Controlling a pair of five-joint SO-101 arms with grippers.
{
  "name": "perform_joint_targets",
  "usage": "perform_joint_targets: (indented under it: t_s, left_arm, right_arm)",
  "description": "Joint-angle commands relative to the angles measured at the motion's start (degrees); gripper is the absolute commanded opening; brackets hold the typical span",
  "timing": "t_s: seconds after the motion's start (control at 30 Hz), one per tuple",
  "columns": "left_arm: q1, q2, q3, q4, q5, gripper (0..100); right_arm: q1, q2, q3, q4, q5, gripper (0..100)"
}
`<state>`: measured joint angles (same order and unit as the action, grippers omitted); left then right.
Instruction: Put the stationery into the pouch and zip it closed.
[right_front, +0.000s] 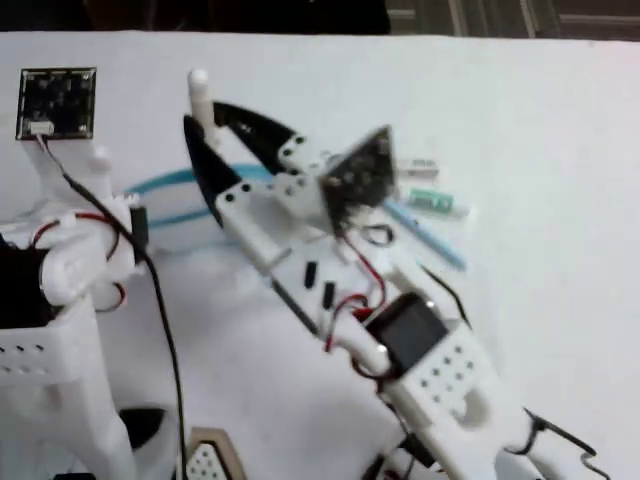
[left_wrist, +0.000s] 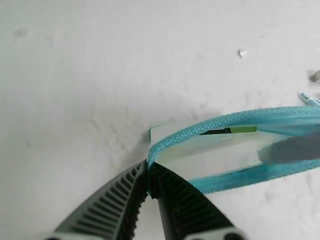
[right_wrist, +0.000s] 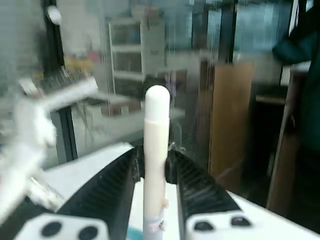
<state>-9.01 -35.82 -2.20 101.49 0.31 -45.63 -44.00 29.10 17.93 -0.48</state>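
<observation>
No lettering, number or sign can be read. The green-and-white stationery piece (right_front: 437, 202) lying on the bench (right_front: 560, 120) bears print too small to make out. So does a small mark low on the white stick (right_wrist: 156, 115) held in the right end effector (right_wrist: 154, 152).

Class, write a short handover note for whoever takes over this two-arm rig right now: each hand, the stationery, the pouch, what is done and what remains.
Left hand: shut on the end of the clear pouch with teal zipper, which lies unzipped on the white table.
Right hand: shut on a white cylindrical stick, held upright near the pouch.
Done: a black-and-green pen seems to lie inside the pouch.
Left to do: put in the stick, then the blue pen and the small green-and-white item from the table, then zip the pouch closed.
</observation>
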Motion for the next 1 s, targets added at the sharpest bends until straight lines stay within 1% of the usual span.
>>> perform_joint_targets:
  t_s: [0.0,0.1,0.2,0.27,0.33,0.4,0.43,0.47,0.53,0.63,0.73,0.83,0.87,0.9,0.97]
  left_arm:
    - [0.4,-0.31,-0.26,-0.97,0.0,2]
    - [0.4,-0.31,-0.26,-0.97,0.0,2]
    - [0.31,-0.31,-0.26,-0.97,0.0,2]
    - [0.22,-0.31,-0.26,-0.97,0.0,2]
    - [0.22,-0.31,-0.26,-0.97,0.0,2]
    - [0.13,-0.31,-0.26,-0.97,0.0,2]
    - [0.13,-0.31,-0.18,-0.97,0.0,2]
    - [0.13,-0.31,-0.18,-0.97,0.0,2]
    - [0.13,-0.31,-0.18,-0.97,0.0,2]
    - [0.13,-0.31,-0.18,-0.97,0.0,2]
    - [0.13,-0.31,-0.18,-0.97,0.0,2]
    - [0.13,-0.31,-0.18,-0.97,0.0,2]
    - [0.13,-0.31,-0.18,-0.97,0.0,2]
    - [0.13,-0.31,-0.18,-0.97,0.0,2]
    - [0.13,-0.31,-0.18,-0.97,0.0,2]
  right_arm:
    - [1.89,1.63,4.22,-5.67,-0.09,1.7]
    - [2.51,3.47,7.12,-7.69,0.18,1.7]
    - [2.24,4.53,6.95,-3.38,5.19,3.3]
    - [2.15,4.35,6.95,-0.66,6.07,11.7]
    - [2.15,3.47,6.86,2.86,5.98,25.4]
    - [2.15,2.59,5.71,6.81,3.43,38.8]
    - [2.33,2.33,4.4,8.57,1.49,43.4]
    - [2.59,2.15,2.81,10.15,0.0,46.0]
    - [4.7,2.15,-1.32,13.23,-1.85,45.4]
    - [9.54,3.74,-7.82,17.36,-3.16,40.9]
    - [17.89,8.75,-15.91,23.78,-2.9,36.8]
    - [27.03,17.36,-24.88,33.63,-2.29,35.4]
    - [29.32,20.62,-27.6,37.41,0.0,35.7]
    - [31.08,24.04,-29.89,40.66,4.22,36.5]
    - [33.8,30.46,-33.76,48.13,14.77,37.0]
